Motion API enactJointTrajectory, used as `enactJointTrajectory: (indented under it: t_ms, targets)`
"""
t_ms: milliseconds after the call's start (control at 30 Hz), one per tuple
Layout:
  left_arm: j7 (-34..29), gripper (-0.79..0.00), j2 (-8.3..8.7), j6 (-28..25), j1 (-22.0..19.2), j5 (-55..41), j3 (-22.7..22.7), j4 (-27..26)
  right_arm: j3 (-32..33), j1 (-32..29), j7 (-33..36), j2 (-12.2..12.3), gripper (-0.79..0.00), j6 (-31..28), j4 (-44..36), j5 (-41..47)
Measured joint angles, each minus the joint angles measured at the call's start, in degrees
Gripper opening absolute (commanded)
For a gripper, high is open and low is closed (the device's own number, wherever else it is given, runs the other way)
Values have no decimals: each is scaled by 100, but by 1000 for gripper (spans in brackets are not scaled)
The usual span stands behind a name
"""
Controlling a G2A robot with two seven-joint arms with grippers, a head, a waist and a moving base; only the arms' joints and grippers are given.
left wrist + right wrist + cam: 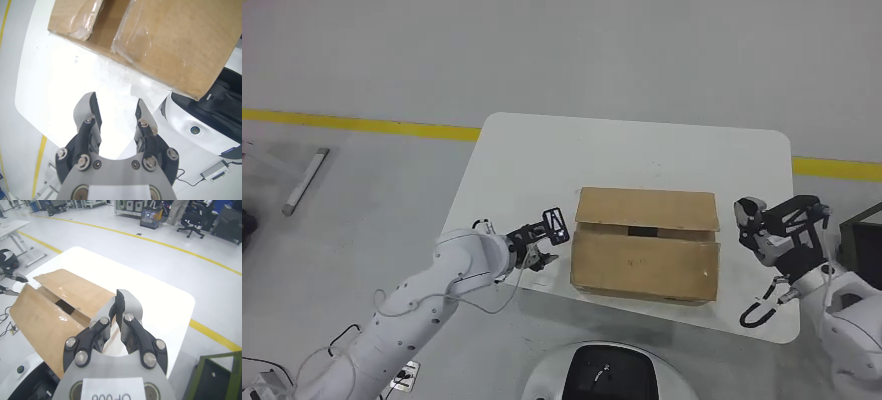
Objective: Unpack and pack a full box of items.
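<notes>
Top view — box [646, 245] beside left claw [553, 241]

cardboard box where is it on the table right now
In the top view the cardboard box sits on the near half of the white table, between the left gripper and the right gripper, touching neither.
</notes>
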Motion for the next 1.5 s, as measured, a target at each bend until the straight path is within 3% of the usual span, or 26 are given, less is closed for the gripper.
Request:
enactJointTrajectory:
  t_ms: [233,433,767,967,1233,1500]
  targets:
    - [101,0,85,-82,768,7,-755,-436,-1321,424,-180,-191,-785,272,532,-527]
    - [111,0,87,-87,792,8,-775,-443,-2030,755,-285,-362,-785,756,1291,-944]
    - [147,0,84,-71,792,23,-770,-441,-2277,945,-227,-484,-785,1013,1641,-1098]
    - [607,0,45,-45,515,457,-437,-210,-2275,974,-202,-523,-785,1047,1677,-1095]
    - [1097,0,-109,373,-237,1077,452,519,-2194,944,-178,-549,-785,1059,1678,-1084]
    - [977,0,-275,954,-710,1280,1018,1093,-2170,889,-137,-572,-785,977,1663,-1116]
